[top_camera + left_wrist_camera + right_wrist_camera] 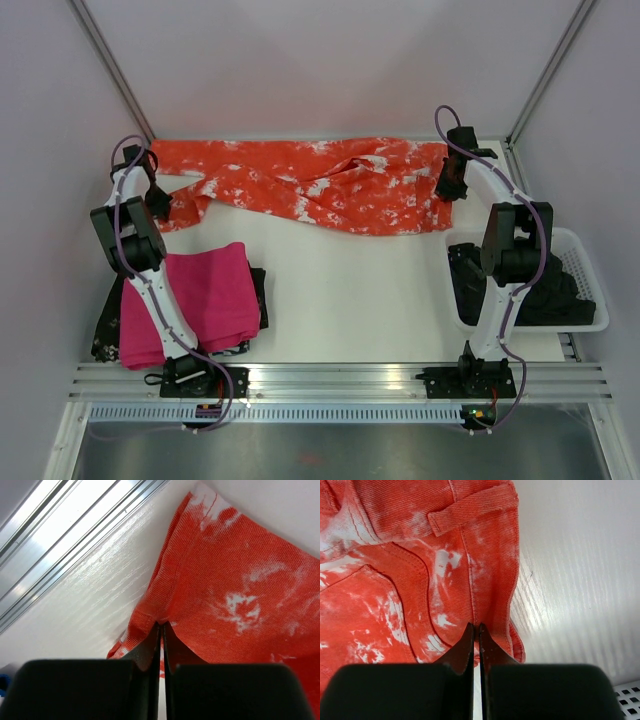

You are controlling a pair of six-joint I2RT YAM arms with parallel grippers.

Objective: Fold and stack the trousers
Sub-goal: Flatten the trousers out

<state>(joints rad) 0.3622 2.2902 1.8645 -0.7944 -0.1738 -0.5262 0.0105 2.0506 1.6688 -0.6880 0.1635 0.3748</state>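
We saw the white perforated basket (pixel 540 327) holding a crumpled black garment (pixel 560 300), with nothing else visible inside it. Just beyond the basket's far side began the orange-red, white-blotched trousers (pixel 300 185), which stretched flat on the table away from the basket toward the left. The right gripper (pixel 476 626) was clenched on the waist end nearest the basket, its fingers pinched together over the fabric edge just below a belt loop (pixel 470 510). The left gripper (pixel 161 626) was clamped on the leg end farthest from the basket, biting the hemmed edge of the cloth. Well apart from the basket, across the table on the left, lay a folded magenta cloth (pixel 205 295) on top of a dark patterned garment (pixel 108 335).
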